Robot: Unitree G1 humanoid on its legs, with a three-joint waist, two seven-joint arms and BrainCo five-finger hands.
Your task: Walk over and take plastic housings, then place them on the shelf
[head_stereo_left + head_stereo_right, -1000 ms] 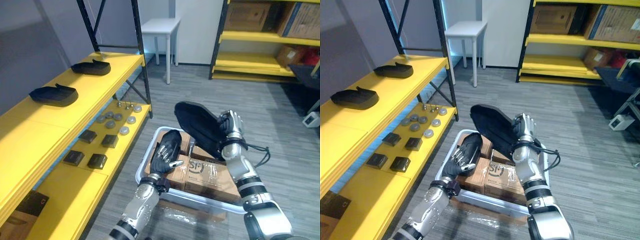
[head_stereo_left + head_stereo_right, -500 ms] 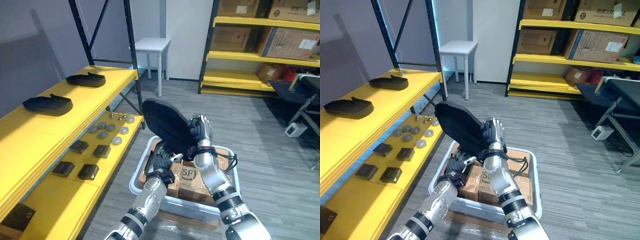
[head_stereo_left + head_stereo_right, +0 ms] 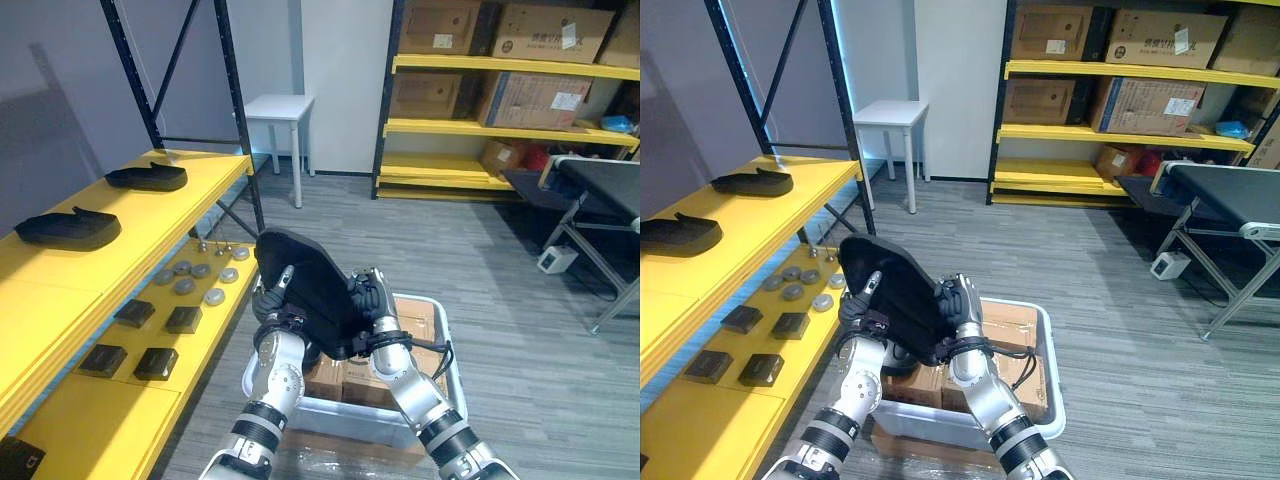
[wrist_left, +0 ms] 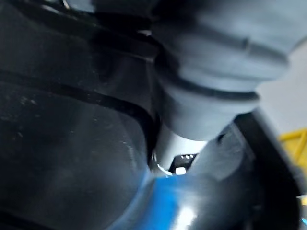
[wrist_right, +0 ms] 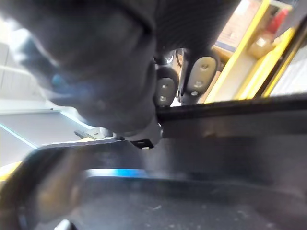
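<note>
The fingers (image 3: pixel 362 289) of the right hand (image 3: pixel 374 318) are curled over the rim of a black plastic housing (image 3: pixel 308 285), clamped on its edge. In the right wrist view their dark fingertips (image 5: pixel 197 76) hook past that rim. The fingers (image 3: pixel 285 279) of the left hand (image 3: pixel 268 318) are closing round the opposite edge of the housing, with the thumb inside it and the fingers outside. The housing is held off the ground between the two hands, tilted on edge.

Below the fingers sits a white bin (image 3: pixel 453 372) holding cardboard boxes (image 3: pixel 418 318). Out past the left fingers runs a yellow shelf (image 3: pixel 130 215). On its top level lie a nearer shelf housing (image 3: pixel 68 227) and a farther shelf housing (image 3: pixel 147 177), well apart from each other. On the lower level, closer to the left fingers, are grey round discs (image 3: pixel 186 286) and small black blocks (image 3: pixel 183 320).
</note>
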